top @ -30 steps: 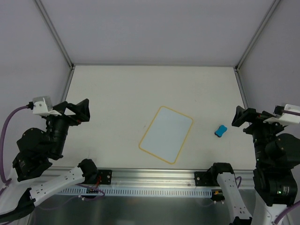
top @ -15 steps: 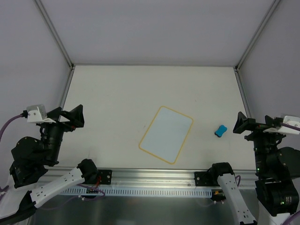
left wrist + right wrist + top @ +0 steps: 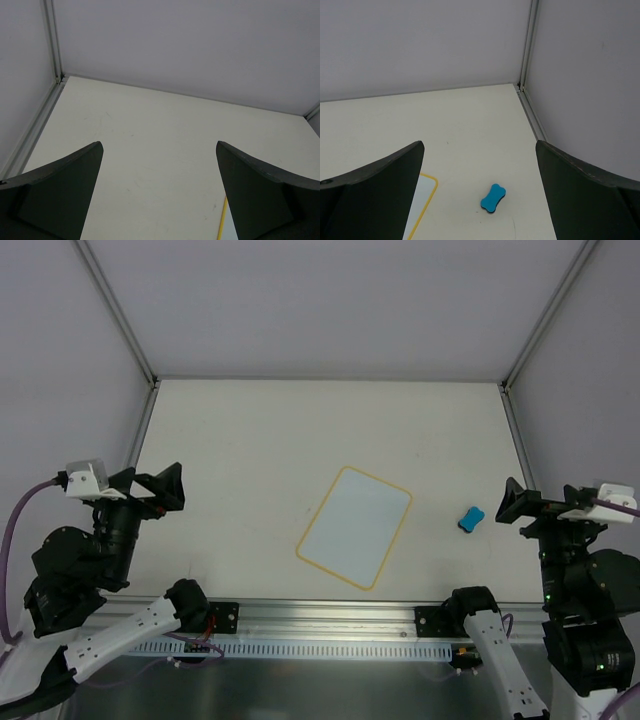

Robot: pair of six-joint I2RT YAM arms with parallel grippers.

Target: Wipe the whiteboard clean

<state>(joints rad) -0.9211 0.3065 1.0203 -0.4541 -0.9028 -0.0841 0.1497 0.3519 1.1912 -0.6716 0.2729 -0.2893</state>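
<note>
At centre, whiteboard [image 3: 354, 527] unmoved, L gripper [image 3: 150, 487], R gripper [image 3: 541, 505] retracted

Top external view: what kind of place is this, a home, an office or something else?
Probably a robot test cell in a laboratory: a white table boxed in by plain walls with metal posts, a left arm and right arm bolted at its near rail, and a whiteboard and blue eraser laid out.

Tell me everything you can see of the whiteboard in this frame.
The whiteboard is a small flat white rectangle with rounded corners and a thin yellow-orange rim. Its face looks blank. It lies flat on the table, turned askew. Nothing else touches it; the blue eraser lies apart to its right.
</note>
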